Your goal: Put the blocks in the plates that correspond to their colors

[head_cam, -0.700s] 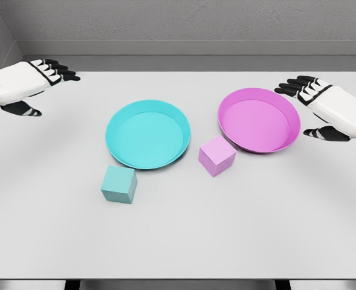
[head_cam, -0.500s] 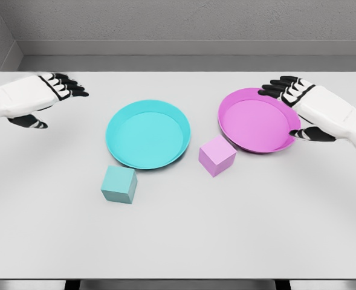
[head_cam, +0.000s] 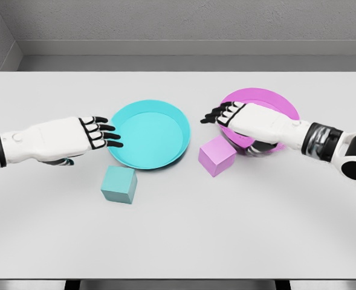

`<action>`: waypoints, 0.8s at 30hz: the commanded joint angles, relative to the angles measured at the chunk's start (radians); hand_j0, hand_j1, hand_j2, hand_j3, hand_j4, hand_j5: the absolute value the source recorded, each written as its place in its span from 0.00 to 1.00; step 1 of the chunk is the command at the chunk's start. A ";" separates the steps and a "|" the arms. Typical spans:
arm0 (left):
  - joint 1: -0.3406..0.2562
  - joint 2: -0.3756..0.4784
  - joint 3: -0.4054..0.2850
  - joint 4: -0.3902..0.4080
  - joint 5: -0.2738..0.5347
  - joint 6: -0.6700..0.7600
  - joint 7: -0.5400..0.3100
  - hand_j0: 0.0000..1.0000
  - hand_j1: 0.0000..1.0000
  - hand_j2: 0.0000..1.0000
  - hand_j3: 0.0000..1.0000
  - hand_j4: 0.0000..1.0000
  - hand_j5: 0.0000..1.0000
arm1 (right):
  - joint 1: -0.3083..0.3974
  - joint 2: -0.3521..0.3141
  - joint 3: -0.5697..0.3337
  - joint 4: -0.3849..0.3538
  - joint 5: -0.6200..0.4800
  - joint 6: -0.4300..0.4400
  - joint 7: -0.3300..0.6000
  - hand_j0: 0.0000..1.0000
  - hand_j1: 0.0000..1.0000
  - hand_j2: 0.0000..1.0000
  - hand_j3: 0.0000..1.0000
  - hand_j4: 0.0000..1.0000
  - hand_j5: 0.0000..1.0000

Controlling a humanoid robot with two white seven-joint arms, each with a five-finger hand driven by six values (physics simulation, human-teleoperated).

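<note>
A teal block (head_cam: 119,184) sits on the white table in front of the teal plate (head_cam: 148,134). My left hand (head_cam: 99,134) hovers just up and left of that block, at the plate's left rim, fingers spread and holding nothing. A pink block (head_cam: 216,156) lies by the near-left edge of the pink plate (head_cam: 268,99). My right hand (head_cam: 226,118) reaches over the pink plate, open, its fingertips a little above and behind the pink block. The hand and forearm hide much of the pink plate.
The white table (head_cam: 178,241) runs to a grey back wall; its front edge is near the bottom of the view. The two plates stand side by side in the middle.
Both hands have swept inward from the table's far corners: the left toward the teal block and plate, the right across the pink plate toward the pink block. Blocks and plates have not moved.
</note>
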State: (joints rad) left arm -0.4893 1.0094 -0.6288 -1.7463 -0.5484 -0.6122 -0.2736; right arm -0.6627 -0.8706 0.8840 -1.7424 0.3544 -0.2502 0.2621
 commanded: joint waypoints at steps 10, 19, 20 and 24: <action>0.012 -0.048 -0.060 -0.025 -0.010 0.001 -0.026 1.00 1.00 1.00 1.00 1.00 1.00 | -0.028 0.042 0.081 0.010 -0.003 0.012 0.055 1.00 1.00 1.00 1.00 1.00 1.00; 0.012 -0.104 -0.101 -0.030 -0.024 0.001 -0.085 1.00 1.00 1.00 1.00 1.00 1.00 | -0.052 0.070 0.098 0.047 -0.006 0.083 0.062 1.00 1.00 1.00 1.00 1.00 1.00; 0.012 -0.104 -0.101 -0.030 -0.025 0.001 -0.087 1.00 1.00 1.00 1.00 1.00 1.00 | -0.052 0.071 0.116 0.049 -0.006 0.084 0.062 1.00 1.00 1.00 1.00 1.00 1.00; 0.011 -0.109 -0.103 -0.030 -0.042 0.001 -0.148 1.00 1.00 1.00 1.00 1.00 1.00 | -0.081 0.102 0.168 0.081 -0.006 0.086 0.062 1.00 1.00 1.00 1.00 1.00 1.00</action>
State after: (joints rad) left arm -0.4771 0.9023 -0.7312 -1.7761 -0.5857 -0.6125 -0.3982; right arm -0.7440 -0.7822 1.0290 -1.6759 0.3504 -0.1687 0.3239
